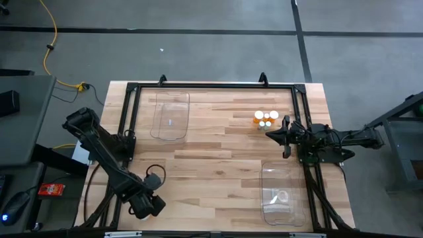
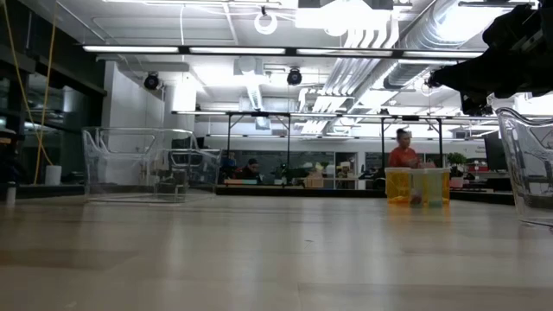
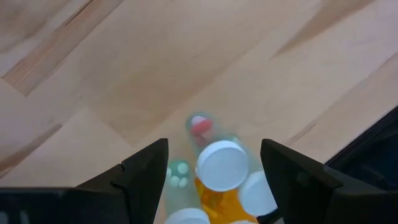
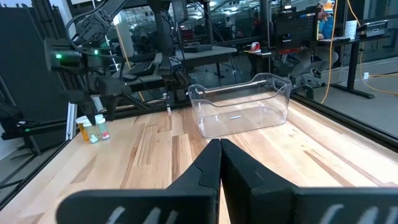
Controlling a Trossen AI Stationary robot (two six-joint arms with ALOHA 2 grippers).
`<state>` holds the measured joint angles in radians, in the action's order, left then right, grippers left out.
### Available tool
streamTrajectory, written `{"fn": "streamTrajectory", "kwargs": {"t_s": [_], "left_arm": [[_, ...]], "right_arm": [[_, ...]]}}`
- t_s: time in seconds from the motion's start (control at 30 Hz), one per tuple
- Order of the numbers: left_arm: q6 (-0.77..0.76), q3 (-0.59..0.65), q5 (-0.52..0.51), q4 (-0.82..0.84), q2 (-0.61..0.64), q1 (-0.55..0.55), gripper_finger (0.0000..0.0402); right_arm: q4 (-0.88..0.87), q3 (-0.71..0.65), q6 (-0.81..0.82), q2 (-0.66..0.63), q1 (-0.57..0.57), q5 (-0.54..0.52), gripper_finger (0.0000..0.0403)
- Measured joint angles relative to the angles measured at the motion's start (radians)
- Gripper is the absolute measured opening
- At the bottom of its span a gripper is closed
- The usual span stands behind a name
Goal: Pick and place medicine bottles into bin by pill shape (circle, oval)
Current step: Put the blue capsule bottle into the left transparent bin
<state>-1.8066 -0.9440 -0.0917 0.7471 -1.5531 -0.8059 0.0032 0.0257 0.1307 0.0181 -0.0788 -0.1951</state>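
Open workshop with ceiling lights, desks and a person [image 2: 403, 149] in red far behind. Light wood table [image 1: 218, 165] with a dark frame along its edges.

Two clear bins: one [image 1: 170, 116] near the back left corner, one [image 1: 281, 192] by the front right corner.

Medicine bottles [image 1: 266, 119] stand in a tight cluster toward the back right corner, amber and pale ones, white caps up. The low view shows them [image 2: 417, 186] upright and touching one another.

Right gripper [image 1: 281, 135] hangs just beside the cluster, on the side toward the right edge. The left wrist view looking straight down shows two dark fingers [image 3: 140, 180] spread wide, white caps [image 3: 221, 165] in the gap between them and nothing pinched. I cannot tell whether the fingers have reached cap height.

Left gripper [image 1: 147, 205] waits at the front left corner, right above a second group of bottles. Its fingers [image 4: 205, 171] are part open, empty, aimed down at these bottles.
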Motion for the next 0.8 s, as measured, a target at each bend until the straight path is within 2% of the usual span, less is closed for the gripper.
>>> {"fn": "streamTrajectory", "kwargs": {"t_s": [0.37, 0.8], "left_arm": [[0.003, 0.000, 0.020, -0.002, -0.022, 0.000, 0.0237], [0.049, 0.000, 0.058, -0.003, -0.020, 0.000, 0.0153]], "right_arm": [[0.000, 0.000, 0.000, 0.000, 0.000, -0.003, 0.0000], [0.000, 0.000, 0.000, 0.000, 0.000, -0.002, 0.0000]]}}
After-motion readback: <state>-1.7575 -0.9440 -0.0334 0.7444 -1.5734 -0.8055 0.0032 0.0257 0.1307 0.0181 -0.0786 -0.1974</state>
